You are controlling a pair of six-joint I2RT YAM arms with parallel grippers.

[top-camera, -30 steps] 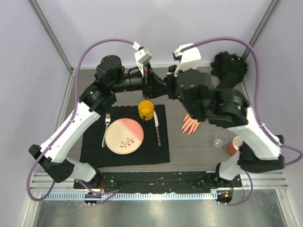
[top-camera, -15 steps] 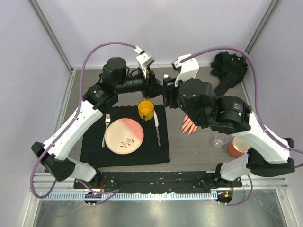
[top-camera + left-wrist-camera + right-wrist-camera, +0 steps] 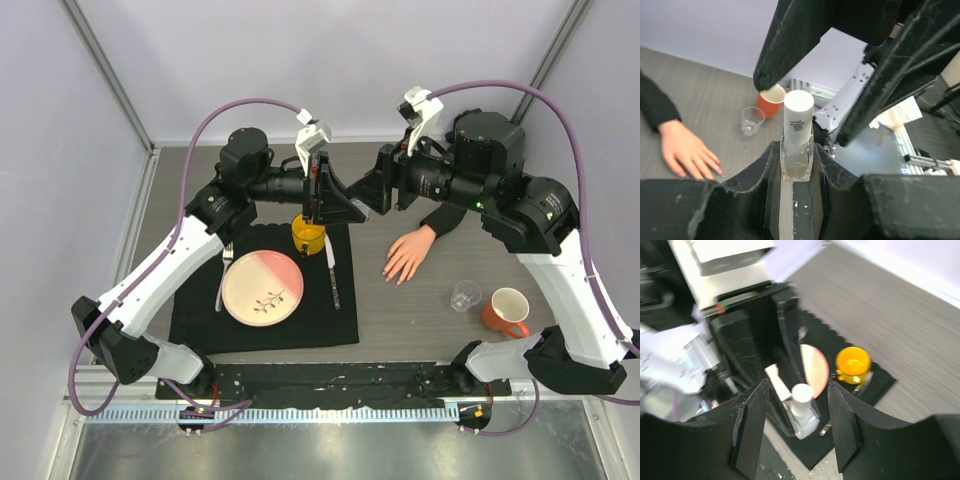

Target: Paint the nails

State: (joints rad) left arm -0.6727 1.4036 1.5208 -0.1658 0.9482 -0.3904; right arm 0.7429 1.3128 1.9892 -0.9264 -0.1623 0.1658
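My left gripper [image 3: 338, 207] is shut on a small clear nail polish bottle [image 3: 798, 150] with a white cap [image 3: 799, 104], held upright above the black mat. My right gripper [image 3: 364, 198] faces it, open, with one finger on each side of the cap and not touching it; the bottle shows between its fingers [image 3: 802, 410]. The pale mannequin hand [image 3: 407, 253] lies flat on the table with spread fingers and a black sleeve [image 3: 446, 214]. It also shows in the left wrist view [image 3: 687, 152]. Its nails [image 3: 394, 274] are tiny at the fingertips.
A black mat [image 3: 190, 310] holds a pink-and-cream plate [image 3: 262, 287], a fork [image 3: 223, 272], a knife [image 3: 332, 272] and a yellow mug [image 3: 308, 236]. A clear glass [image 3: 464, 296] and an orange mug [image 3: 506, 311] stand right of the hand. Black cloth [image 3: 490, 135] lies at the back right.
My right arm has swung back and to the right, uncovering the mannequin hand. Both grippers have shifted slightly and still face each other, the bottle still in my left.
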